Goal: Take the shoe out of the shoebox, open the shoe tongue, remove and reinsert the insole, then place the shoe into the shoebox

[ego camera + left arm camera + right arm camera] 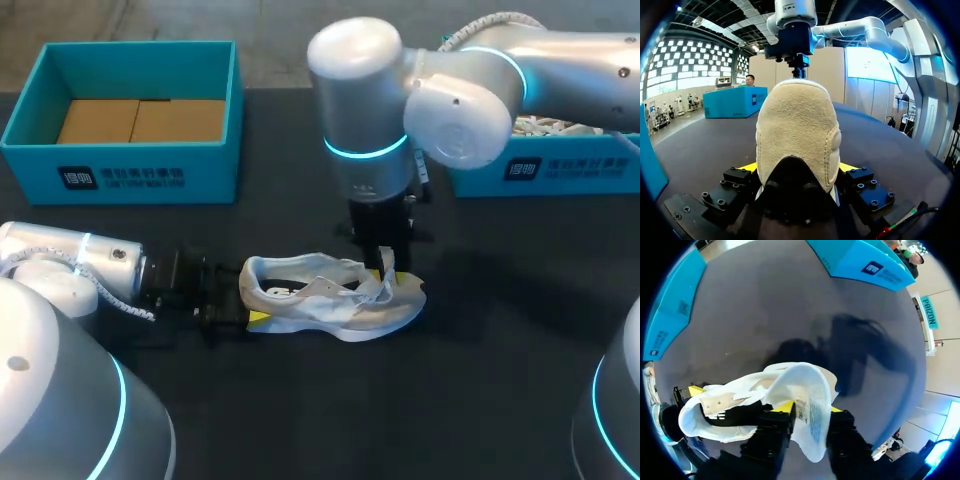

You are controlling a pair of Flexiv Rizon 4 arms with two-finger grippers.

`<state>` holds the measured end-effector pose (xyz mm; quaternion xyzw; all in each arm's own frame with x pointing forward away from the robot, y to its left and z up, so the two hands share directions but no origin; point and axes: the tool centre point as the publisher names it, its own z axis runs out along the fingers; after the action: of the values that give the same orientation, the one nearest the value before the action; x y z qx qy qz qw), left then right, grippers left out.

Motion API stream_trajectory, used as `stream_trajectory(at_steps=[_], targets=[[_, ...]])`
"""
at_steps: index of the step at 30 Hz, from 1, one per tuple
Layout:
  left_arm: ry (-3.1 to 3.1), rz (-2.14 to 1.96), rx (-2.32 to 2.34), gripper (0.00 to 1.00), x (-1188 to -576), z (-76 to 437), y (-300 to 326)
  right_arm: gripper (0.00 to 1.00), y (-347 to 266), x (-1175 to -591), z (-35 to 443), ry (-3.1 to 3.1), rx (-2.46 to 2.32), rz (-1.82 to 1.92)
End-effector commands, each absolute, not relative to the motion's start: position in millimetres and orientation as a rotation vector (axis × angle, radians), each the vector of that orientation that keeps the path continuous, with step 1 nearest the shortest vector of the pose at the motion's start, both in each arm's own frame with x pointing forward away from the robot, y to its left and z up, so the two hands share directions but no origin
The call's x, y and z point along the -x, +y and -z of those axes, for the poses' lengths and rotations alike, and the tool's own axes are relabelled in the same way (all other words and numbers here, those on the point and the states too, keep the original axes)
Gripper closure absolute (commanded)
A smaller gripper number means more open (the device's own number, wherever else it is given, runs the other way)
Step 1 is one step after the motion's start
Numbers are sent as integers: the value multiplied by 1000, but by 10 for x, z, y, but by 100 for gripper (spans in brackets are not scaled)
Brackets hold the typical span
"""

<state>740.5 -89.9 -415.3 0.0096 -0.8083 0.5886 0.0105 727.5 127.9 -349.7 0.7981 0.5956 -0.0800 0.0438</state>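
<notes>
You see your right end effector [809, 411] pinching the white shoe tongue [807, 382] between its yellow tips, one on each side. The tongue is raised and curled over, label side showing. The shoe [725, 407] rests on the dark worktop [765, 305], opening toward you. One blue box [670, 315] and a second blue box [860, 262] stand well apart from it.

Matte black tabletop [330, 420] spread across the scene, teal open-topped cardboard box [560, 172] stood at its far right, pale tangled contents inside.
</notes>
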Motion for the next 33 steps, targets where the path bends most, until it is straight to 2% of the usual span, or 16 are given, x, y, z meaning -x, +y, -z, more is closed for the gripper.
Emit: stream_trajectory(at_steps=[1,4,6,9,13,18,23,29,33], targets=[[-2524,-1838,-31,100,-7381,4181,-886,58,1217,-7205,3533,1694,-2517,214],[-2524,-1838,-31,100,-7381,4181,-886,51,1163,-7196,3551,1673,-2527,214],[-2524,-1838,-31,100,-7381,4181,-886,41,1126,-7189,3563,1658,-2533,214],[-2524,-1838,-31,100,-7381,4181,-886,40,1062,-7180,3585,1635,-2544,220],[-2524,-1838,-31,100,-7381,4181,-886,32,970,-7162,3622,1606,-2558,240],[-2524,-1838,-31,100,-7381,4181,-886,36,893,-7148,3676,1585,-2582,251],[-2524,-1838,-31,100,-7381,4181,-886,35,885,-7148,3639,1588,-2575,255],[-2524,-1838,-31,100,-7381,4181,-886,23,924,-7146,3428,1615,-2530,201],[-2524,-1838,-31,100,-7381,4181,-886,20,962,-7160,3275,1647,-2489,161]])
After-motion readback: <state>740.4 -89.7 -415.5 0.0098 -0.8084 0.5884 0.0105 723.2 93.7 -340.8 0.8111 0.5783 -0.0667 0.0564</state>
